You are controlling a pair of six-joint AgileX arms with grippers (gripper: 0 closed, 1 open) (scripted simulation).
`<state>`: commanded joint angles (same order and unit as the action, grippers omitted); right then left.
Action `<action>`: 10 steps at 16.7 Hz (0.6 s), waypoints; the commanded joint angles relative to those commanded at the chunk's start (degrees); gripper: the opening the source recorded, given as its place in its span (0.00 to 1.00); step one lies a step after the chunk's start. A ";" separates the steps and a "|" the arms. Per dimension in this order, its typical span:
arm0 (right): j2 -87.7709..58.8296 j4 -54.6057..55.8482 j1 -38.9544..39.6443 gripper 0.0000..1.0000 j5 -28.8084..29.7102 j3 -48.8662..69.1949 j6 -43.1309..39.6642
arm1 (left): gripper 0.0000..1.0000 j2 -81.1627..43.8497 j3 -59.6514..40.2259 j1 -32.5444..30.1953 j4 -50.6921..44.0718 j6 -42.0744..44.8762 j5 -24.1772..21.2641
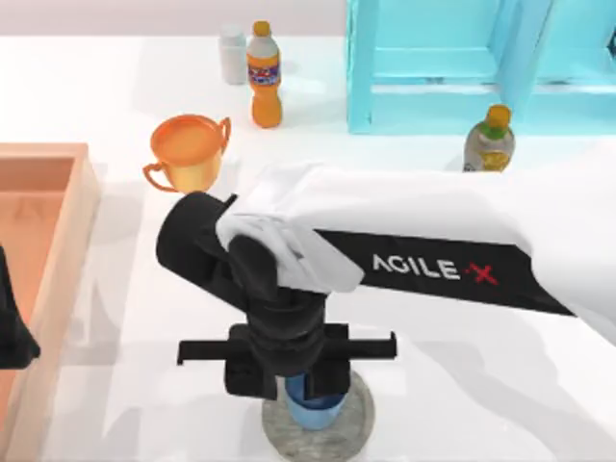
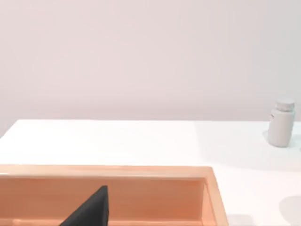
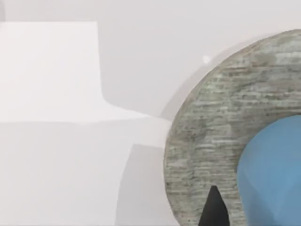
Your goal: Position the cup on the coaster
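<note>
While the right hand [image 1: 306, 380] hangs over the cup [image 1: 313, 409], which sits on the coaster [image 1: 358, 423] at the bench's near edge, I cannot tell its grip; a crooked lift-off could tip the cup. Left arm idles at the left edge.
</note>
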<state>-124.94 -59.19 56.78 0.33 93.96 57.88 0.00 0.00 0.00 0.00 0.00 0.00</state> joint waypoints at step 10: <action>0.00 0.00 0.00 1.00 0.00 0.00 0.00 | 1.00 0.00 0.00 0.00 0.00 0.00 0.00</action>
<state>-124.94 -59.19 56.78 0.33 93.96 57.88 0.00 0.00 0.00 0.00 0.00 0.00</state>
